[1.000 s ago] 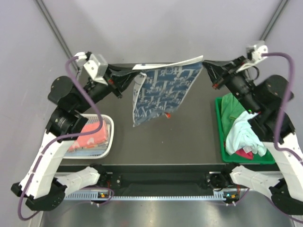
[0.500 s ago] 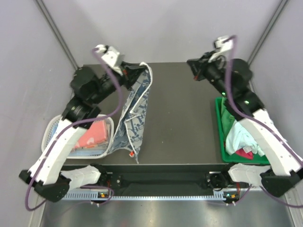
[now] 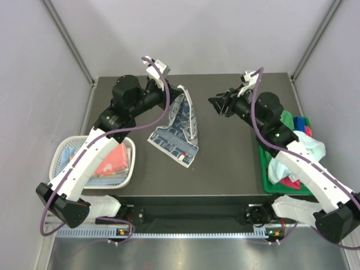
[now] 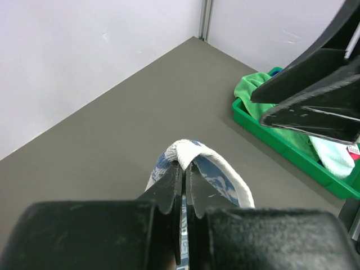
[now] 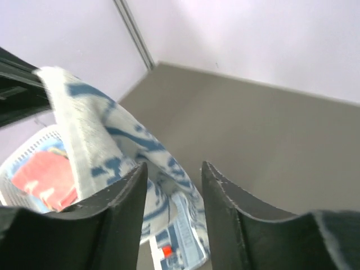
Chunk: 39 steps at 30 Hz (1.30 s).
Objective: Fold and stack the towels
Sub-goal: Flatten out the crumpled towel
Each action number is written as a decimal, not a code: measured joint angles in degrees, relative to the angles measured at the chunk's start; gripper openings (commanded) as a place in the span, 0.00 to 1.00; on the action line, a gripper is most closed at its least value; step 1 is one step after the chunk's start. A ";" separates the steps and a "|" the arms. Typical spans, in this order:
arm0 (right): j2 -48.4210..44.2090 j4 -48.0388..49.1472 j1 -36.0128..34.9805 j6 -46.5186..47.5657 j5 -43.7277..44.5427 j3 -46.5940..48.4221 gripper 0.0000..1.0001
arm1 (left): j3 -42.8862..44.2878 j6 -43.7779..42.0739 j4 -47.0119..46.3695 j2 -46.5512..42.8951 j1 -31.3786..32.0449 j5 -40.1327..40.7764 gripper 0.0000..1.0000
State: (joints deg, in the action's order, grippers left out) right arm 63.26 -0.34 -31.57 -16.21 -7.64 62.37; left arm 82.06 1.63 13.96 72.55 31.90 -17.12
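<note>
The left pincer (image 4: 184, 169) is pinching a corner of the navy patterned towel (image 3: 175, 135), holding it up so its lower end drapes on the middle of the worktop (image 3: 225, 163). The right pincer (image 5: 174, 174), spread and empty just right of it, looks poised to take another corner.

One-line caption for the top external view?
Left gripper pinches an edge of the navy patterned towel, lower end on the table; right gripper open, empty.
</note>
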 measured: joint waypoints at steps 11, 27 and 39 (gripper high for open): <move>-2.64 3.28 -14.47 6.40 8.33 -6.84 0.61 | 0.02 0.13 -0.37 1.25 0.00 0.04 0.00; 9.49 -5.51 -30.40 7.69 36.89 1.99 0.75 | 0.07 0.17 -0.61 2.21 0.00 0.04 0.00; 13.53 -12.61 -30.91 4.33 41.29 5.46 0.63 | 0.13 0.15 -0.63 2.49 0.00 0.07 0.00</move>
State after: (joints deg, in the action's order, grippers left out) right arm 76.79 -12.95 -62.48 -11.88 33.65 67.83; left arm 82.19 1.78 13.32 75.05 31.90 -17.06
